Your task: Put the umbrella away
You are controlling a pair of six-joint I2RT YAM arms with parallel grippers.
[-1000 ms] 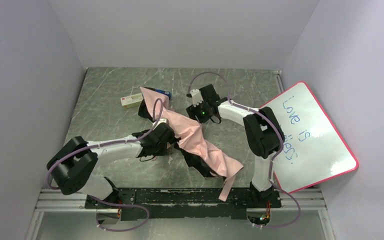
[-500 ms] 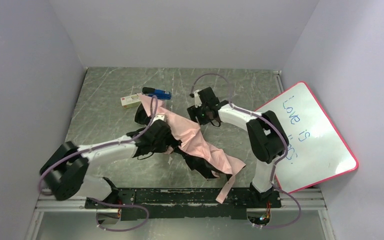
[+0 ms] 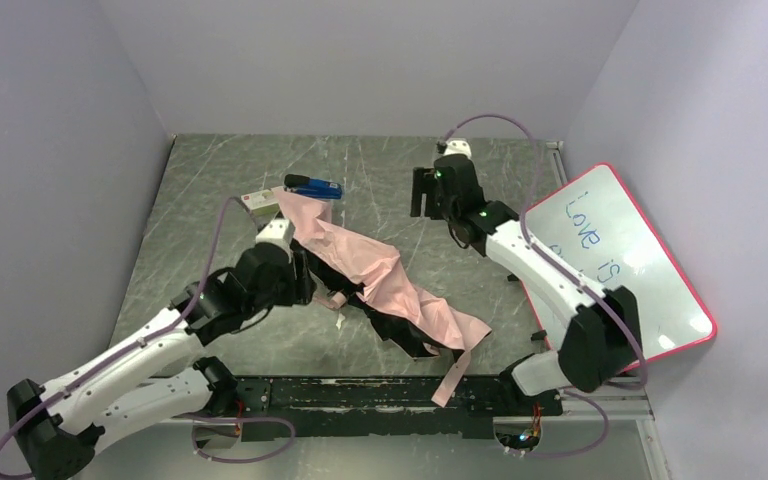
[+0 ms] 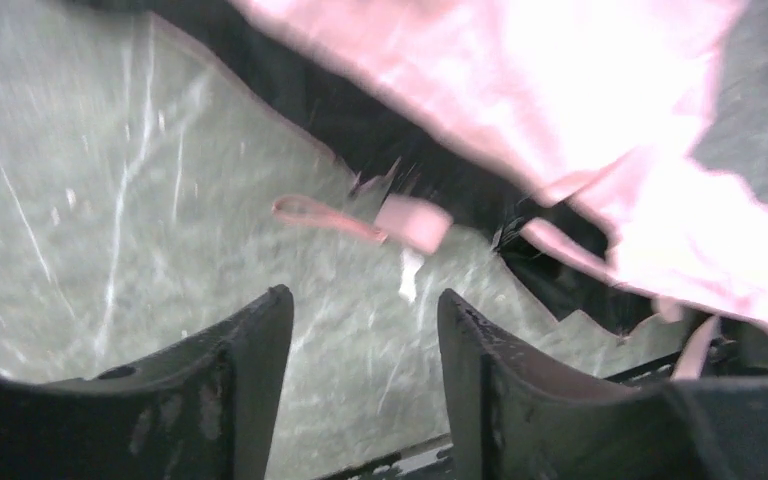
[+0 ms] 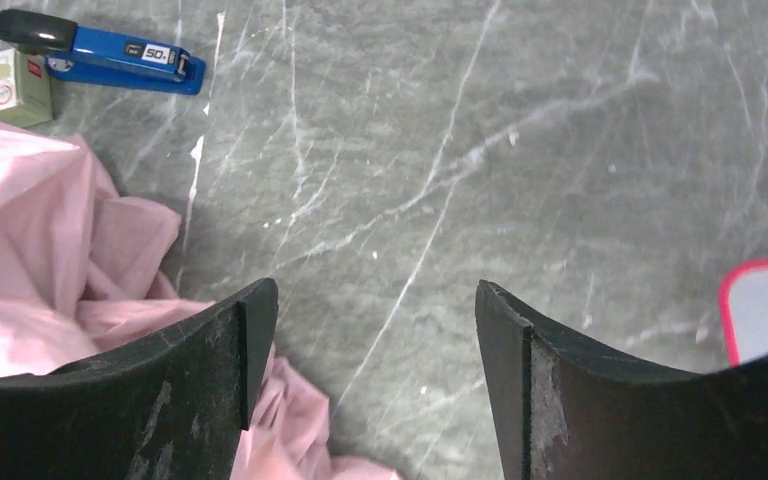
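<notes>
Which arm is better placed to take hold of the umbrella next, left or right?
Probably left: the left pincer, open, sits beside the umbrella, its strap just ahead. The right pincer hangs over bare table, farther off.

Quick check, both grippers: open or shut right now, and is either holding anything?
Left gripper: open, holding nothing; the umbrella lies just ahead of it.
Right gripper: open, holding nothing.

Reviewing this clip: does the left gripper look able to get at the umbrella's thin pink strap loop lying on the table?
Probably yes. The left gripper is open, and only bare table lies between its fingers and the strap loop; the umbrella canopy sits beyond it.
</notes>
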